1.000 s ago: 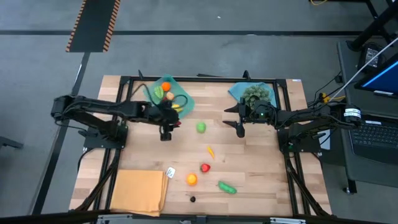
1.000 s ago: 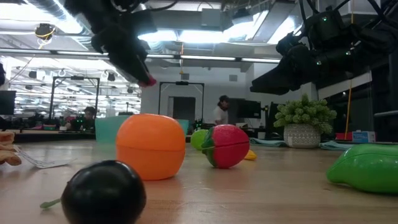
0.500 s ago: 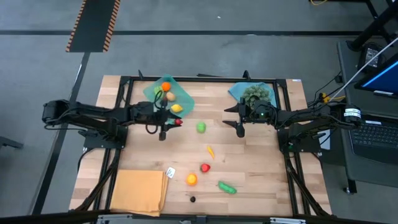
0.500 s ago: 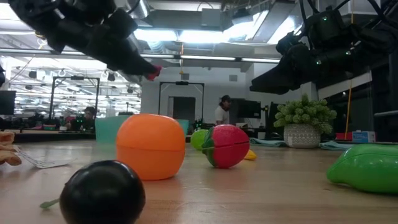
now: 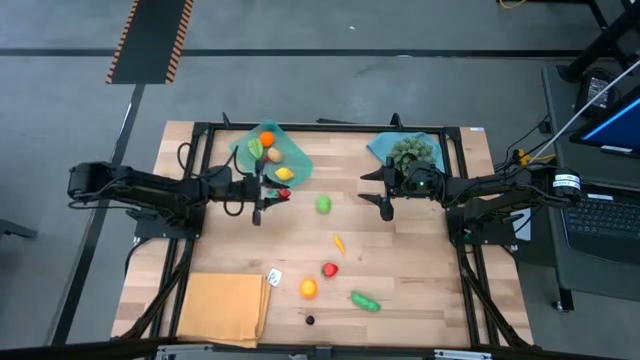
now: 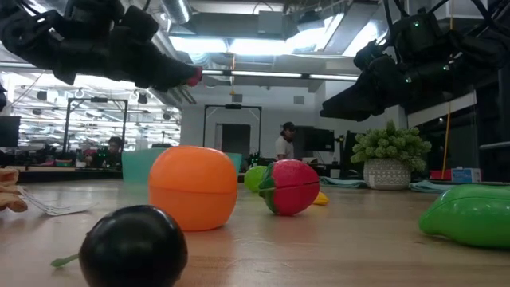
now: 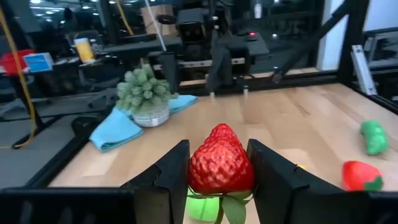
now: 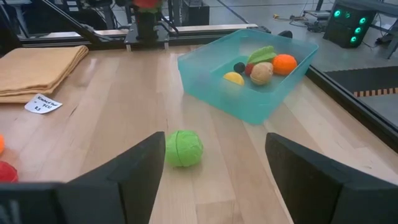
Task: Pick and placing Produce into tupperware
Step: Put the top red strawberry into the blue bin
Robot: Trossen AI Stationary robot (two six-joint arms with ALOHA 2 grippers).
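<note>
A wooden worktop (image 5: 400, 250) with two dark robot arms reaching in from either side. The left gripper (image 7: 219, 177) hangs above the worktop just beside the tupperware (image 5: 300, 165), its fingers clamped on a red toy strawberry (image 7: 221, 165) with green leaves underneath. The teal tupperware sits toward the far left of the worktop and holds an orange fruit (image 8: 284, 63), a tan potato-like piece (image 8: 262, 73), a yellow piece (image 8: 234, 78), a green leaf (image 8: 264, 54) and something small and dark.

The right gripper (image 8: 214, 168) waits near the far right, fingers spread wide apart and empty, beside a bushy grey-green plant (image 5: 412, 151) on a blue cloth (image 5: 383, 148).

Loose on the worktop between the arms lies a green round piece (image 5: 323, 205). Nearer the front are a small orange carrot-like piece (image 5: 338, 242), a red piece (image 5: 329, 269), an orange ball (image 5: 308, 289), a green pickle shape (image 5: 365, 301) and a small black berry (image 5: 310, 320). A folded tan cloth (image 5: 225, 308) lies at the front left corner.
</note>
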